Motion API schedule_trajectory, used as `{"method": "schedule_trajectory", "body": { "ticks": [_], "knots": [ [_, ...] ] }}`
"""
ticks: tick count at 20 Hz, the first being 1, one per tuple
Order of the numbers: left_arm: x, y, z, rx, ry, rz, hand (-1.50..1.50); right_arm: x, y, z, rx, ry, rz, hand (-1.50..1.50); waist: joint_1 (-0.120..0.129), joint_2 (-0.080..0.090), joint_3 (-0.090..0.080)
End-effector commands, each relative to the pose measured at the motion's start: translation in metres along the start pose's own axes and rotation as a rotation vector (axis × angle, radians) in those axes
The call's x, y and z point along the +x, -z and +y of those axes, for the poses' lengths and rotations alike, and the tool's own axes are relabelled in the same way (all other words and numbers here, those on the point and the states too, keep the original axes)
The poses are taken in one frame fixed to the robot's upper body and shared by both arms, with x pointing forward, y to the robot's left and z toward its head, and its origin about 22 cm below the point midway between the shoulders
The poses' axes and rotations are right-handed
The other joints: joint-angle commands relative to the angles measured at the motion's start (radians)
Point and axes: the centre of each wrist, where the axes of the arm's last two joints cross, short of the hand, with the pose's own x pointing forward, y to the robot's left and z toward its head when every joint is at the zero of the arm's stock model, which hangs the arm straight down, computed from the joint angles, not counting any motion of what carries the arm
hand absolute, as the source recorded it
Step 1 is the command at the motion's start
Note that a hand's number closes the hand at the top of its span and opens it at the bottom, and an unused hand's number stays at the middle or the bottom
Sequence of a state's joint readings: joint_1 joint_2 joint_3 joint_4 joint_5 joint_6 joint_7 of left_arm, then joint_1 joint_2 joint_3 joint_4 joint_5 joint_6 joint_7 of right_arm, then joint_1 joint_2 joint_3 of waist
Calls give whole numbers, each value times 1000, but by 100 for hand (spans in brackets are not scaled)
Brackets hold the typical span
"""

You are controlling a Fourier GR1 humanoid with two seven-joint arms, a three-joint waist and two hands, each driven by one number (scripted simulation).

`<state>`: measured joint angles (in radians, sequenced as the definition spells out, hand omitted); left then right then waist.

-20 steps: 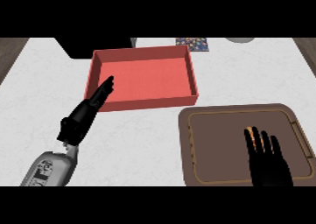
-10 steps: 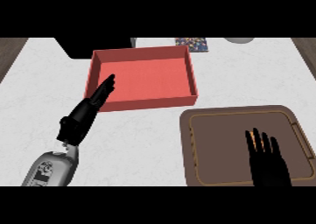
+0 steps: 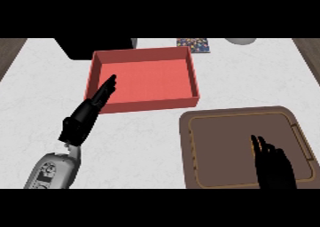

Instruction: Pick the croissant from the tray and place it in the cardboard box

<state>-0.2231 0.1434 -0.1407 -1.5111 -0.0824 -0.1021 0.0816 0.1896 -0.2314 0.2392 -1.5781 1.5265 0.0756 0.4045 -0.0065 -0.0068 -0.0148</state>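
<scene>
The right hand lies over the brown tray at lower right, fingers starting to curl. Only a bit of the croissant shows; the rest may sit hidden beneath, so curling blind could miss it. The red box waits, upper centre.

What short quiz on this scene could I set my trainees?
1. True or false: the right hand is over the tray.
2. What colour is the box? A red, B blue, C green.
3. Fill in: the left hand, fingers straight, lies at the box's ___ side.

Key: 1 true; 2 A; 3 left.
</scene>
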Motion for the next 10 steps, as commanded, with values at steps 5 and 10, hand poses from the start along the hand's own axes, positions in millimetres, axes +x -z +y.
{"method": "schedule_trajectory", "body": {
  "ticks": [5,10],
  "knots": [
    [-5,-22,4,-15,-5,-1,0,-23,20,11,-67,-64,-17,150,10,6,15],
    [6,-1,-10,-88,1,-39,0,129,-26,-52,-5,146,-435,150,93,22,18]
  ]
}}
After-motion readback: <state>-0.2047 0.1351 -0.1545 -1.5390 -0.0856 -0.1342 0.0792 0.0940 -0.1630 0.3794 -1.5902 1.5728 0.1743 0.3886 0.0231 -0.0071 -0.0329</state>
